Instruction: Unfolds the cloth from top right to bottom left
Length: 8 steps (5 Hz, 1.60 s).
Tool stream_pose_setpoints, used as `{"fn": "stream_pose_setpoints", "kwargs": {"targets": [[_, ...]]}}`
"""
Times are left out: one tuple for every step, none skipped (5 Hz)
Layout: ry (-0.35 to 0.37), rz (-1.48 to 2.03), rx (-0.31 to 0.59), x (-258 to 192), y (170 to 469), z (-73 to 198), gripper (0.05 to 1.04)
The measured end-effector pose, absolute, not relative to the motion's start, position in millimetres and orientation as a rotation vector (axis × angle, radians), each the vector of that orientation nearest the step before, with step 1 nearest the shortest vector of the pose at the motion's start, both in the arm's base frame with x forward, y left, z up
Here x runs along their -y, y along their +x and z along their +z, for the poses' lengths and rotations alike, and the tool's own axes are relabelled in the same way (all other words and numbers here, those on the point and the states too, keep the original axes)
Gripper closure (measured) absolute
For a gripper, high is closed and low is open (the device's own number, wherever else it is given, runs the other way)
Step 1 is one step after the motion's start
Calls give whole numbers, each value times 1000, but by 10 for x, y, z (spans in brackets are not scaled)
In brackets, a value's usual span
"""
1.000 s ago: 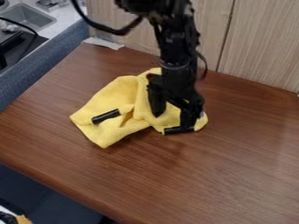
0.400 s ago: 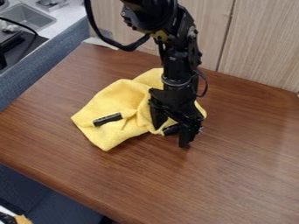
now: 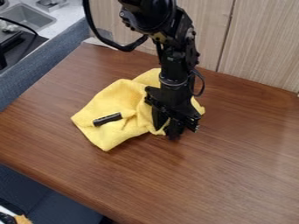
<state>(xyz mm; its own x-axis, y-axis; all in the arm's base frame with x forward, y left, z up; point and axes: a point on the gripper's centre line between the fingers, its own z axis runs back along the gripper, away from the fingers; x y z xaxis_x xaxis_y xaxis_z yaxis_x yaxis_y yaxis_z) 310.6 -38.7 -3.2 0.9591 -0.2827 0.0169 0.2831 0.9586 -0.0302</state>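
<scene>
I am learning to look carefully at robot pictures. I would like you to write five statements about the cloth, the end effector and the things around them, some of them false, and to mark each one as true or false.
1. The cloth on the brown table is yellow. True.
2. The end effector is at the left end of the cloth in the picture. False: it is down at the cloth's right part.
3. A short black piece rests on the left part of the cloth. True.
4. The cloth is spread fully flat, without any fold. False: it is creased and partly folded over.
5. A sink shows at the upper left of the picture. True.
</scene>
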Motion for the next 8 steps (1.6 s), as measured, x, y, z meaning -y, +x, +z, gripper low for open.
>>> {"fn": "stream_pose_setpoints", "kwargs": {"targets": [[-59, -284, 2, 412, 3088, -27, 891], [-110, -269, -38, 419, 3049, 11, 985], [-127, -253, 3, 344, 3116, 227, 1001], [-142, -213, 50, 206, 3217, 486, 1001], [-149, -164, 107, -6, 3380, 714, 1001], [-161, -83, 162, -325, 3513, 907, 1001], [-166, 23, 195, -743, 3590, 1007, 1001], [-191, 135, 131, -1091, 3607, 765, 1001]]}}
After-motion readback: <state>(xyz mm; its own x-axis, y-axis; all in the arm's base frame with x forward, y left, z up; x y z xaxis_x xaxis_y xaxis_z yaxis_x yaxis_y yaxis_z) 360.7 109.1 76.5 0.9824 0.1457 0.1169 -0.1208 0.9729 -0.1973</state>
